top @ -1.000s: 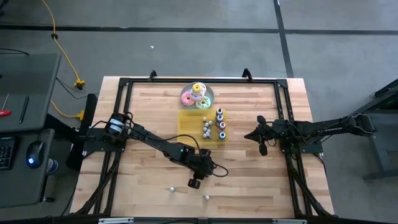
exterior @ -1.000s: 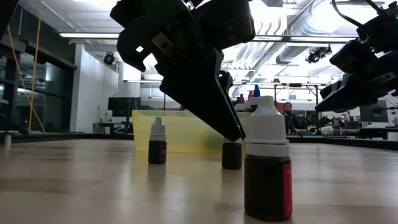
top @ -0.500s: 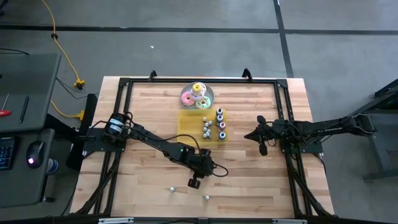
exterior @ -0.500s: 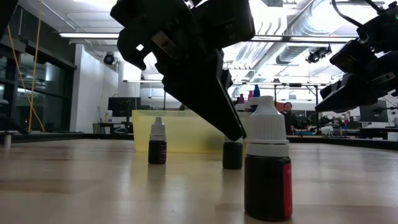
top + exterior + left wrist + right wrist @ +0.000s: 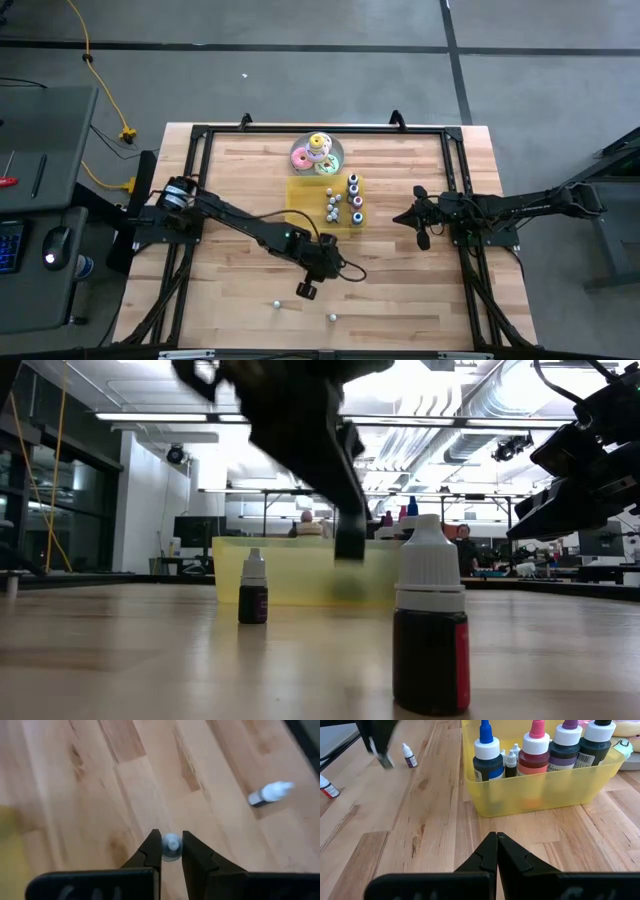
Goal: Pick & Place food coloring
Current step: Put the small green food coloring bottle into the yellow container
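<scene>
Left wrist view: the left hand (image 5: 171, 851) pinches a small bottle (image 5: 171, 845) by its pale cap, fingers (image 5: 151, 851) pressed to both sides; only the cap top shows, the body is hidden below it. A second bottle (image 5: 270, 793) shows beyond on the bare tabletop (image 5: 100, 795), standing upright.

In the low view the held bottle (image 5: 350, 546) hangs clear of the wood under the dark, smeared left hand (image 5: 345, 510), whose upper part is cut off. The bottle itself is blurred, its colour unreadable. To its left stands a small dark bottle (image 5: 253, 587) and, in front, close to the lens, a large-looking dark bottle with a white cap (image 5: 430, 622). Behind them is the yellow tray (image 5: 285, 572), its contents mostly masked by its wall.

From above, the left hand (image 5: 306, 289) is at the tabletop's near middle, with two loose bottles (image 5: 276, 303) (image 5: 331, 318) as pale specks nearby. The tray (image 5: 300, 200), mid-tabletop, holds more bottles (image 5: 345, 200), too small to count surely. The ring toys (image 5: 318, 153) sit just beyond it.

The right hand (image 5: 497, 845) waits over the wood on the right side, fingers pressed together on nothing, facing the tray (image 5: 540, 790), where blue (image 5: 486, 757), pink (image 5: 534, 752) and dark-bodied bottles stand, smaller ones half hidden between them.
</scene>
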